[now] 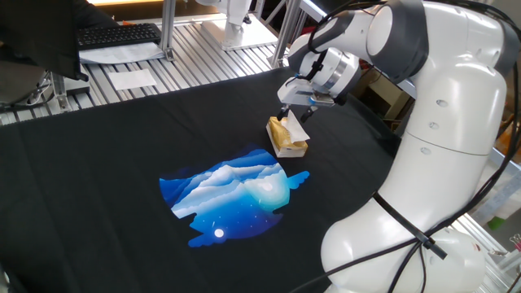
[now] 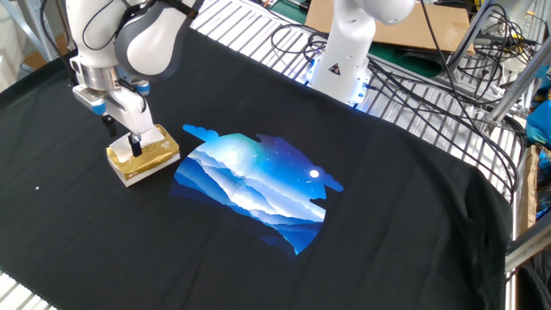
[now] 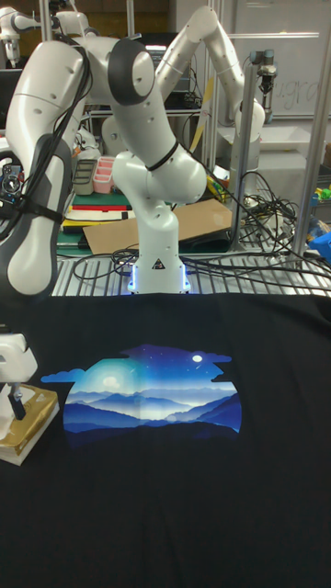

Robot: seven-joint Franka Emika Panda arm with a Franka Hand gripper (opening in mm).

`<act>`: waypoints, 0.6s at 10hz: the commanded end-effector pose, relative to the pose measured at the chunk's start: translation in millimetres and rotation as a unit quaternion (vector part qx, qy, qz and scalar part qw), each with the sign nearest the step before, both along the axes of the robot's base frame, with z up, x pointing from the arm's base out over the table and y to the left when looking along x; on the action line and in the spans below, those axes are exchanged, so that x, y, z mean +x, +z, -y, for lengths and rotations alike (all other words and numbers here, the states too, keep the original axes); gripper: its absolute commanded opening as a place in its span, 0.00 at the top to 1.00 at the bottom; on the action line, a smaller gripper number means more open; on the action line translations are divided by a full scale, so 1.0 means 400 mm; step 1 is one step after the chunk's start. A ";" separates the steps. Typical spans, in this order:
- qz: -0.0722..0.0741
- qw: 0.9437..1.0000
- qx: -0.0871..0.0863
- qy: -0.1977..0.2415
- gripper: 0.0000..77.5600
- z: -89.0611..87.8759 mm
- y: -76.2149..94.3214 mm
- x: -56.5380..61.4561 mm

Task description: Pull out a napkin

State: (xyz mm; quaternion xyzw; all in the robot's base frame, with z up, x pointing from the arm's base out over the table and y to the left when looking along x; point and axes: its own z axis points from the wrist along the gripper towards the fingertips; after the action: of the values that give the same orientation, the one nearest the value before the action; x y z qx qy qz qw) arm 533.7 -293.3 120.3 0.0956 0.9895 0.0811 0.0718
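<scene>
A small yellow-tan box (image 1: 289, 145) stands on the black cloth (image 1: 98, 163), beside the blue print. A white napkin (image 1: 298, 130) pokes up from its top. My gripper (image 1: 295, 114) hangs just over the box with its two dark fingertips apart on either side of the napkin, so it is open. From the other side the gripper (image 2: 122, 135) reaches down onto the box (image 2: 145, 159), one fingertip at the box top. In the tall fixed view the gripper (image 3: 11, 404) and box (image 3: 23, 432) sit at the left edge, partly cut off.
A blue mountain print (image 1: 232, 195) lies on the cloth beside the box. A keyboard (image 1: 118, 34) and a flat white paper sheet (image 1: 134, 79) rest on the slatted table behind. The arm's white base (image 2: 344, 52) and cables (image 2: 430, 77) stand at the far edge.
</scene>
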 end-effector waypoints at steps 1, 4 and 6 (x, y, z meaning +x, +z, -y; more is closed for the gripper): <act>0.000 1.000 -0.002 0.000 0.00 0.001 -0.001 0.003; 0.000 1.000 -0.003 0.000 0.00 0.002 -0.005 0.008; -0.001 1.000 -0.008 0.001 0.00 0.004 -0.002 0.013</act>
State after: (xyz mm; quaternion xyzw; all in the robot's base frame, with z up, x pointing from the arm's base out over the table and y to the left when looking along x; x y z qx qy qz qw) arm 535.5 -292.7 116.6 0.0958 0.9897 0.0797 0.0703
